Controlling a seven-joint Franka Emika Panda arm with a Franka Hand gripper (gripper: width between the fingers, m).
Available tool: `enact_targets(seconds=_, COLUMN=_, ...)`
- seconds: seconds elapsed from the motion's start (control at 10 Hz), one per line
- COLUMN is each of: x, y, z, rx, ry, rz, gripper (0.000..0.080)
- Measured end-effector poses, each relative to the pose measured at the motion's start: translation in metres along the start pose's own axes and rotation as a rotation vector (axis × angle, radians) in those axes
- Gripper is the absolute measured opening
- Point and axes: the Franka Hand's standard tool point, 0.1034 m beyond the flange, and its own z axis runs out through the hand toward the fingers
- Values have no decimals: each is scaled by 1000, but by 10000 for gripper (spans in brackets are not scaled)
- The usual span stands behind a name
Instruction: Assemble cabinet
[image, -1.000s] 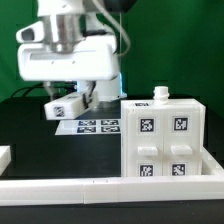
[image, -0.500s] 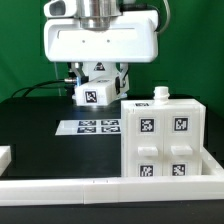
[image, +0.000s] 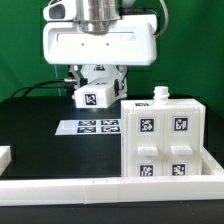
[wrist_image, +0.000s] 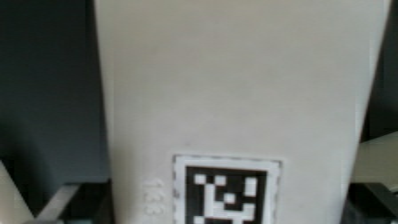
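Note:
The white cabinet body stands at the exterior view's right, with tagged drawer blocks on its front face and a small peg on top. My gripper hangs to its left, above the table, shut on a white tagged cabinet piece. In the wrist view this piece is a long white slab that fills most of the frame, with its tag near the jaws. The fingertips show at both sides of it.
The marker board lies flat on the black table below the held piece. A white rail runs along the front edge. A small white part lies at the exterior view's far left. A green wall stands behind.
Over the last second the arm has swung to the exterior view's right and turned square to the camera, carrying the white piece with it. In the last half second almost nothing has moved.

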Motion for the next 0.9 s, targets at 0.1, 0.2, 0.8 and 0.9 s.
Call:
enact_targets(seconds=0.1, x=4, y=-9, z=-12, rx=-12, ry=-23, rz=-25, gripper=560)
enact_targets(seconds=0.2, x=14, y=-20, z=-27, rx=-7, ry=-17, rz=-38, gripper=560)
enact_targets(seconds=0.8, x=46, y=-55, z=-56, rx=-7, ry=-11, rz=-56, gripper=560)
enact_targets(seconds=0.9, x=46, y=-55, z=-56, rx=-7, ry=-11, rz=-57, gripper=560)
